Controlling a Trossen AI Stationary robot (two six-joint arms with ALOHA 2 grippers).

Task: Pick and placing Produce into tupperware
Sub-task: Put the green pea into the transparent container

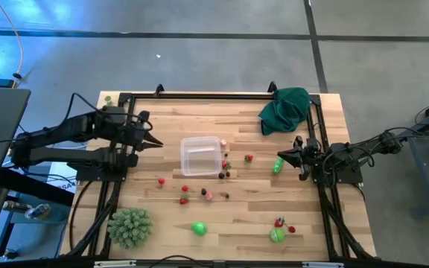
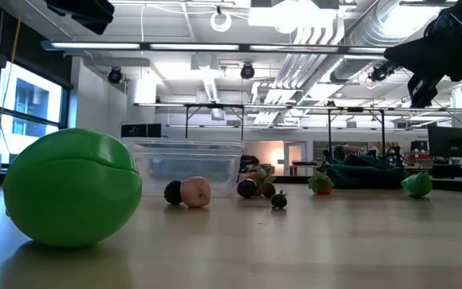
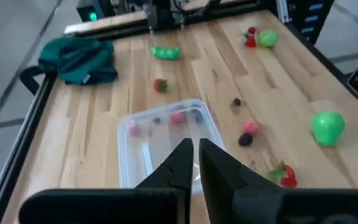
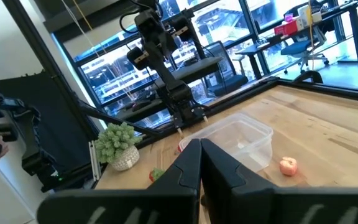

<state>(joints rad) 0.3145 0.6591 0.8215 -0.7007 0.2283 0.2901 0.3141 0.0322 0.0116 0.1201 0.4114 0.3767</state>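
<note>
The clear tupperware (image 1: 201, 156) stands on its base near the table's middle, and it also shows in the left wrist view (image 3: 166, 146) and the right wrist view (image 4: 238, 140). Small red, pink, dark and green produce lies scattered on the wood to its right and near side, among them a red piece (image 1: 249, 158) and a green one (image 1: 199, 228). My left gripper (image 1: 159, 144) hangs shut just left of the tupperware, above the table. My right gripper (image 1: 280, 155) is shut at the right, beside a green piece (image 1: 278, 165). Neither holds anything.
A dark green cloth (image 1: 285, 108) lies bunched at the far right corner. A pale-green potted plant sits at the near left. A black frame (image 1: 199, 95) runs along the table's far edge and sides. Bare wood lies left of the tupperware.
</note>
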